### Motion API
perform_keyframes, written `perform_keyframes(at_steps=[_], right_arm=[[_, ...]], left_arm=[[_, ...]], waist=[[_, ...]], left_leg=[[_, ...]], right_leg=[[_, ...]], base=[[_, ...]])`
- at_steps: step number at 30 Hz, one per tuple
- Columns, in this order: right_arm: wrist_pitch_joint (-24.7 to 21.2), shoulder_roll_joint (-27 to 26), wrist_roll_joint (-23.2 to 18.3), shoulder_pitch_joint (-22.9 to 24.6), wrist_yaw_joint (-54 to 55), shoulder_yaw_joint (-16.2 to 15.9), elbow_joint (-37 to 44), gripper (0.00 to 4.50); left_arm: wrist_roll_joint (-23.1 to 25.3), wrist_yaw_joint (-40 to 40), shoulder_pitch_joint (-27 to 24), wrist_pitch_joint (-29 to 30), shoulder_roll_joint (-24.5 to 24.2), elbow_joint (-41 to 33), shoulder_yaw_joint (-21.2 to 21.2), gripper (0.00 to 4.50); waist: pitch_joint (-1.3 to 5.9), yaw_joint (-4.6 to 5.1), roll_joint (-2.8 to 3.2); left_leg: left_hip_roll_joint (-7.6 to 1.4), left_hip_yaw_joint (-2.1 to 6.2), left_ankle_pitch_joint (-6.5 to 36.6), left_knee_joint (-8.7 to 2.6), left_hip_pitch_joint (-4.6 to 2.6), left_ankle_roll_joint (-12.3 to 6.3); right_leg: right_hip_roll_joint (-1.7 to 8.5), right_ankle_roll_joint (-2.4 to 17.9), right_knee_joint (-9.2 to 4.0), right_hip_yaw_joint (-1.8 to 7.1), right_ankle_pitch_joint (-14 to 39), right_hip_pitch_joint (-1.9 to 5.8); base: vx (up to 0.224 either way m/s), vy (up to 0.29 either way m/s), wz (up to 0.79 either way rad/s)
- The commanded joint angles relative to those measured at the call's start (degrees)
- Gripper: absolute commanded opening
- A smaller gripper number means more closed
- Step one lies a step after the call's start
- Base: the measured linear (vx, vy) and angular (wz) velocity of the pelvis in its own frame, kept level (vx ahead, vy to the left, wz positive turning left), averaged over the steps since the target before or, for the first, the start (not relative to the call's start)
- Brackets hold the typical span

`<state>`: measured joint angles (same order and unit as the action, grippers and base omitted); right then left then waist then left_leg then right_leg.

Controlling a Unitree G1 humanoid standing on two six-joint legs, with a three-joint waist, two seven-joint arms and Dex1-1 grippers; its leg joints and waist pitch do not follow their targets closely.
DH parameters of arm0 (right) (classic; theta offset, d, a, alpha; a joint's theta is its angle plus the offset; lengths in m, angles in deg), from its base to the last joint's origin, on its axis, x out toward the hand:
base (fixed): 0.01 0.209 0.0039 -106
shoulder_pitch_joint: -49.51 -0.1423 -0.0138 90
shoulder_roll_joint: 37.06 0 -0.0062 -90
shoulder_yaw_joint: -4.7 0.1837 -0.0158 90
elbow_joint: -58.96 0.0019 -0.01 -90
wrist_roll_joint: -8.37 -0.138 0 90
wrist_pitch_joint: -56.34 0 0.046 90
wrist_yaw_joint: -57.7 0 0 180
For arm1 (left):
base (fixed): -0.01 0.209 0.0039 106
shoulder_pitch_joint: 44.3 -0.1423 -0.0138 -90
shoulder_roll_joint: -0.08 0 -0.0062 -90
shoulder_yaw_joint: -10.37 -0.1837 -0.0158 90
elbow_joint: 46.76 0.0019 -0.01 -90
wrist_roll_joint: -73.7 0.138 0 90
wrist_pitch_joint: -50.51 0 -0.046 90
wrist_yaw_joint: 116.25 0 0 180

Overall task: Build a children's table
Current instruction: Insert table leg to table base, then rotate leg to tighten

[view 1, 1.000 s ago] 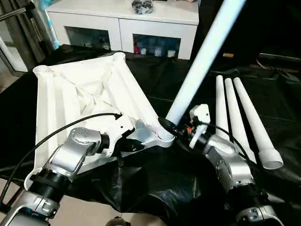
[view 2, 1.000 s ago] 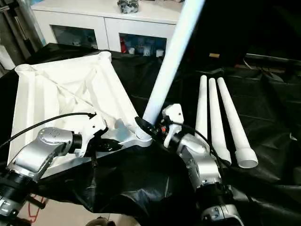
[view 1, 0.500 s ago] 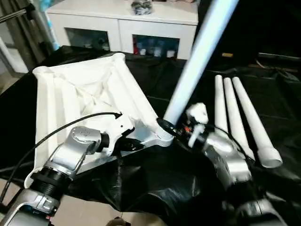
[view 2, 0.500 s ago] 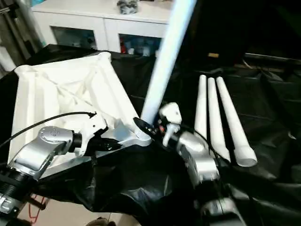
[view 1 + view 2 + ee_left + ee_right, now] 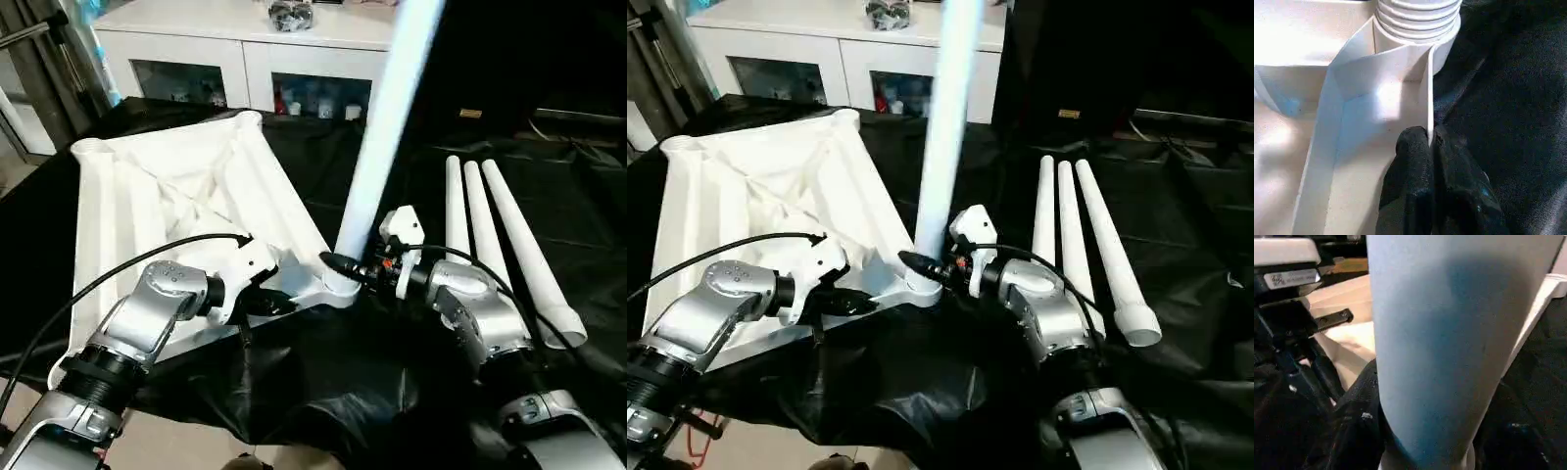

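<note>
White ribbed tabletop (image 5: 186, 186), pale bluish-white upright leg (image 5: 382, 147), three white loose legs (image 5: 490, 235), black-draped surface (image 5: 343, 372), black-fingered left claw (image 5: 1430, 147), silver forearms (image 5: 147, 323), white cabinet (image 5: 255, 39) with glass doors

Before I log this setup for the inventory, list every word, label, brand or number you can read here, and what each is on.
No text can be read.
White sticker on the black gear beside the leg: printed code and characters, too small and blurred.
Small yellowish label on the dark surface behind the black-draped table: too small.
</note>
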<state>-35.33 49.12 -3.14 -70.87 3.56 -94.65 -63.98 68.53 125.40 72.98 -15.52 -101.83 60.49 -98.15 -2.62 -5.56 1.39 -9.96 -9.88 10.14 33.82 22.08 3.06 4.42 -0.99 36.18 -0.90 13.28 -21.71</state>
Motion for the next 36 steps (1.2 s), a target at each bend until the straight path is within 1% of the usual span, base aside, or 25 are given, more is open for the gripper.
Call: perform_keyframes(at_steps=[1, 4, 8, 9, 13, 16, 19, 20, 21, 22, 23, 24, 25, 26, 27, 28, 29, 30, 31, 32, 33, 34, 35, 36], right_arm=[[-2.08, 0.2, 2.34, 2.57, -3.28, -3.92, -4.18, 1.89], [-1.72, 0.45, 2.62, 2.71, -4.94, -4.5, -4.54, 1.89], [-1.1, 0.86, 3.11, 2.74, -6.81, -5.37, -4.94, 1.89], [-0.86, 0.95, 3.12, 2.67, -7.81, -5.7, -5.24, 1.89], [0.05, 0.93, 3.23, 2.44, -10.33, -5.95, -6.24, 1.89], [0.97, 0.49, 3.37, 2.27, -9.98, -5.45, -7.27, 1.89], [1.25, 0.24, 3.44, 2.19, -9.15, -5.11, -7.66, 1.89], [1.76, -1.01, 3.4, 1.09, -4.32, -3.02, -10.0, 1.89], [2.25, -1.86, 3.47, 0.21, -0.73, -1.6, -11.85, 1.89], [2.25, -1.86, 3.47, 0.21, -0.73, -1.6, -11.85, 1.89], [2.45, -2.13, 3.53, -0.14, 0.59, -1.11, -12.56, 1.89], [3.58, -3.61, 4.33, -1.97, 7.83, 0.83, -16.48, 1.89], [3.8, -4.7, 4.88, -3.07, 11.82, 1.41, -18.77, 1.89], [3.82, -4.83, 4.94, -3.19, 12.23, 1.47, -19.03, 1.89], [3.93, -5.43, 5.24, -3.79, 14.21, 1.75, -20.29, 1.89], [3.33, -6.68, 5.51, -4.73, 17.56, 2.1, -22.01, 1.89], [2.85, -7.43, 5.6, -5.27, 19.39, 2.27, -22.94, 1.89], [2.49, -7.86, 6.04, -5.54, 20.4, 1.93, -23.53, 1.89], [1.64, -9.39, 7.18, -6.35, 23.86, 1.11, -25.36, 1.89], [1.59, -10.47, 7.86, -6.92, 26.1, 0.82, -26.81, 1.89], [1.59, -10.47, 7.86, -6.92, 26.1, 0.82, -26.81, 1.89], [1.21, -12.08, 7.23, -7.56, 29.21, 1.93, -28.41, 1.89], [1.15, -12.87, 6.78, -7.89, 30.57, 2.75, -29.33, 1.89], [1.15, -13.02, 6.7, -7.93, 30.76, 2.9, -29.48, 1.89]], left_arm=[[0.35, 0.89, 1.08, -0.39, -0.02, 0.03, -0.92, 0.0], [0.15, 1.8, 0.97, -0.59, -0.1, -0.23, -1.05, 0.0], [-0.22, 3.4, 0.77, -1.13, -0.46, -0.61, -1.35, 0.0], [-0.74, 4.86, 0.59, -1.55, -0.91, -1.12, -1.53, 0.0], [-1.14, 7.4, 0.61, -2.32, -1.97, -1.7, -1.71, 0.0], [-0.5, 6.25, 1.22, -1.91, -1.74, -0.78, -1.07, 0.0], [-0.24, 5.45, 1.43, -1.64, -1.49, -0.38, -0.8, 0.0], [0.18, 2.89, 2.11, -0.94, -0.35, 0.53, 0.05, 0.0], [0.33, 1.05, 2.61, -0.28, 0.59, 1.09, 0.74, 0.0], [0.33, 1.05, 2.61, -0.28, 0.59, 1.09, 0.74, 0.0], [0.39, 0.37, 2.81, -0.08, 0.95, 1.29, 0.96, 0.0], [0.68, -4.68, 4.33, 2.15, 3.82, 2.3, 2.5, 0.0], [1.0, -9.15, 5.73, 4.53, 6.37, 3.13, 3.66, 0.0], [1.05, -9.65, 5.89, 4.8, 6.66, 3.23, 3.79, 0.0], [1.27, -12.1, 6.68, 6.11, 8.07, 3.73, 4.41, 0.0], [1.73, -15.79, 7.9, 7.63, 10.35, 4.66, 5.14, 0.0], [2.03, -17.79, 8.58, 8.35, 11.61, 5.23, 5.49, 0.0], [2.2, -19.12, 9.01, 8.73, 12.48, 5.68, 5.73, 0.0], [3.02, -23.79, 10.38, 9.37, 15.31, 7.41, 6.32, 0.0], [3.72, -26.93, 11.22, 9.39, 17.11, 8.71, 6.61, 0.0], [3.72, -26.93, 11.22, 9.39, 17.11, 8.71, 6.61, 0.0], [4.53, -30.69, 12.04, 8.77, 19.24, 10.63, 6.89, 0.0], [4.99, -31.82, 12.32, 8.43, 19.91, 11.54, 6.81, 0.0], [5.05, -31.93, 12.34, 8.4, 20.0, 11.66, 6.79, 0.0]], waist=[[3.03, 0.27, 0.51], [3.04, 0.21, 0.5], [3.01, 0.18, 0.51], [3.02, 0.17, 0.51], [2.98, 0.22, 0.58], [3.01, 0.26, 0.58], [2.96, 0.31, 0.58], [2.9, 0.33, 0.43], [2.75, 0.52, 0.6], [2.71, 0.57, 0.52], [2.68, 0.64, 0.42], [2.62, 0.67, 0.55], [2.47, 1.04, 0.72], [2.6, 1.02, 0.61], [2.63, 1.07, 0.56], [2.67, 0.97, 0.56], [2.58, 1.05, 0.44], [2.64, 0.95, 0.46], [2.64, 0.93, 0.36], [2.66, 0.95, 0.27], [2.67, 0.95, 0.21], [2.74, 0.72, 0.22], [2.76, 0.72, -0.16], [2.79, 0.59, 0.02]], left_leg=[[-2.8, 0.93, 16.23, -4.93, -1.36, 0.66], [-2.84, 0.91, 16.09, -4.92, -1.34, 0.51], [-2.86, 0.92, 16.24, -4.99, -1.34, 0.26], [-2.86, 0.9, 16.29, -4.97, -1.38, 0.26], [-2.92, 0.96, 17.26, -5.09, -1.39, 0.27], [-2.96, 0.94, 17.34, -5.14, -1.43, 0.45], [-2.94, 0.93, 18.03, -5.19, -1.49, 0.68], [-2.95, 0.92, 18.45, -5.23, -1.51, 0.7], [-2.93, 0.9, 19.23, -5.32, -1.63, 1.4], [-2.85, 0.95, 19.97, -5.35, -1.63, 1.75], [-2.88, 1.12, 21.06, -5.47, -1.62, 1.99], [-2.96, 1.15, 21.34, -5.55, -1.59, 2.21], [-2.93, 1.15, 22.82, -5.61, -1.77, 3.14], [-2.88, 1.33, 22.93, -5.59, -1.86, 3.74], [-2.8, 1.28, 22.46, -5.59, -1.6, 3.53], [-2.84, 1.33, 22.33, -5.58, -1.61, 3.44], [-2.81, 1.2, 22.38, -5.52, -1.69, 3.3], [-2.67, 1.22, 22.25, -5.4, -1.64, 3.16], [-2.69, 1.17, 21.82, -5.41, -1.53, 2.71], [-2.6, 1.14, 21.22, -5.38, -1.48, 2.68], [-2.56, 1.13, 20.93, -5.34, -1.45, 2.56], [-2.56, 1.09, 20.78, -5.25, -1.56, 2.17], [-2.58, 1.12, 20.03, -5.34, -1.34, 1.82], [-2.61, 1.15, 19.75, -5.37, -1.27, 1.56]], right_leg=[[3.22, 14.21, -4.6, 1.63, 6.05, 1.2], [3.26, 14.41, -4.6, 1.64, 5.31, 1.24], [3.24, 14.55, -4.62, 1.63, 5.6, 1.28], [3.26, 14.58, -4.64, 1.64, 5.64, 1.25], [3.27, 14.65, -4.69, 1.63, 6.6, 1.18], [3.27, 14.91, -4.64, 1.62, 6.34, 1.16], [3.32, 14.97, -4.75, 1.65, 7.21, 1.11], [3.32, 14.87, -4.86, 1.66, 7.96, 1.07], [3.49, 15.08, -4.94, 1.77, 9.61, 0.76], [3.53, 14.91, -5.07, 1.74, 11.07, 0.84], [3.62, 14.0, -5.28, 1.74, 13.92, 0.93], [3.68, 13.64, -5.34, 1.8, 14.77, 0.83], [3.66, 13.52, -5.5, 1.8, 16.78, 0.41], [3.77, 13.25, -5.51, 1.72, 17.6, 0.55], [3.71, 12.63, -5.59, 1.74, 17.77, 0.62], [3.72, 12.32, -5.65, 1.73, 17.6, 0.6], [3.7, 12.41, -5.8, 1.79, 17.53, 0.45], [3.7, 12.21, -5.86, 1.77, 17.76, 0.46], [3.67, 11.97, -5.95, 1.81, 17.58, 0.46], [3.58, 11.86, -5.99, 1.76, 17.28, 0.45], [3.58, 11.79, -6.02, 1.75, 17.16, 0.49], [3.67, 11.38, -6.18, 1.8, 17.51, 0.41], [3.69, 11.17, -6.21, 1.8, 17.08, 0.6], [3.58, 10.9, -6.13, 1.77, 16.54, 0.53]], base=[[0.0, 0.0, 0.0], [0.0, 0.0, 0.0], [0.0, 0.0, 0.0], [0.0, 0.0, 0.0], [0.0, 0.0, 0.0], [0.0, 0.0, 0.0], [0.0, 0.0, 0.0], [0.0, 0.0, 0.0], [0.0, 0.0, 0.0], [0.0, 0.0, 0.0], [0.0, 0.0, 0.0], [0.0, 0.0, 0.0], [0.0, 0.0, 0.0], [0.0, 0.0, 0.0], [0.0, 0.0, 0.0], [0.0, 0.0, 0.0], [0.0, 0.0, 0.0], [0.0, 0.0, 0.0], [0.0, 0.0, 0.0], [0.0, 0.0, 0.0], [0.0, 0.0, 0.0], [0.0, 0.0, 0.0], [0.0, 0.0, 0.0], [0.0, 0.0, 0.0]])
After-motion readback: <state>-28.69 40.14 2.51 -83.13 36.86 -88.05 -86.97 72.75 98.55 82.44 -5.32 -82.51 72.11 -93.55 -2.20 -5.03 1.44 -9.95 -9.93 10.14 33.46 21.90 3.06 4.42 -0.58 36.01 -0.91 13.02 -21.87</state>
